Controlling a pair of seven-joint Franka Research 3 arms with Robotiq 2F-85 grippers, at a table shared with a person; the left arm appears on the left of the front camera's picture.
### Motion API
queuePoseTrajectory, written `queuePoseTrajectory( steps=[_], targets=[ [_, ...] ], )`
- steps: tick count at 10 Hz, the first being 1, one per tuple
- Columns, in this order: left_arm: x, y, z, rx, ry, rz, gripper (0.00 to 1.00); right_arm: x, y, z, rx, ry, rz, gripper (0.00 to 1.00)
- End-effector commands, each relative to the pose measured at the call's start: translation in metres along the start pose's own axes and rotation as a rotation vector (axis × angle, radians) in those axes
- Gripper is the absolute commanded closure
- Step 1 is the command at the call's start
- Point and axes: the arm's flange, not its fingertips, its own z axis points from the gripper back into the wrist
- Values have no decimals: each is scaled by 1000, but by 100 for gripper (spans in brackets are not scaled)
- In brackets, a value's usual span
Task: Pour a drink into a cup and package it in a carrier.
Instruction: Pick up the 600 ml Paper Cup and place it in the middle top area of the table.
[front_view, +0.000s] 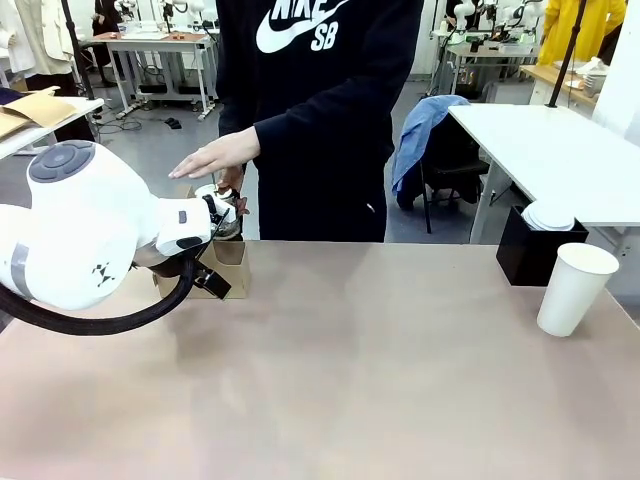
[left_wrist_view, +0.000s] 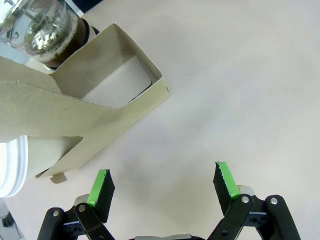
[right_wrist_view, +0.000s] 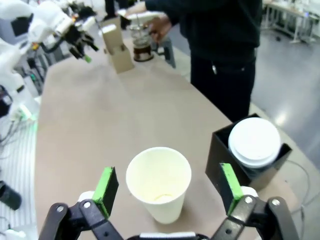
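**Nothing poured yet, both grippers empty**

Only the left arm looks idle to me. The left gripper (left_wrist_view: 162, 182) hangs with its jaws wide apart and nothing in them, just beside the brown cardboard carrier (left_wrist_view: 100, 115) on the robot's side.

The glass coffee jug (left_wrist_view: 47, 30) stands right behind the carrier on the person's side. A person's hand (right_wrist_view: 159, 27) looks to be on its handle, so I'd guess the person is dealing with the drink while that arm hangs back out of the way.

The tall white paper cup (right_wrist_view: 159, 182) is well apart from the carrier, off to the robot's right. It's upright and seems empty. The right gripper (right_wrist_view: 167, 190) looks down on it with its fingers spread wider than the rim and touching nothing, probably lined up for a grab.

A black box (right_wrist_view: 220, 150) of white lids (right_wrist_view: 255, 142) sits out that way too, also well apart from the carrier.
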Motion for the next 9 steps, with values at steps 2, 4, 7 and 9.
queuePoseTrajectory(
  steps=[2, 4, 7, 9],
  targets=[
    [0, 0, 0, -1, 0, 0, 0, 17, 6, 1, -24, 42, 12, 0],
    [0, 0, 0, -1, 0, 0, 0, 17, 6, 1, -24, 42, 12, 0],
    [0, 0, 0, -1, 0, 0, 0, -11, -1, 12, 28, -76, 81, 0],
    [0, 0, 0, -1, 0, 0, 0, -45, 2, 14, 83, -156, 143, 0]
  ],
)
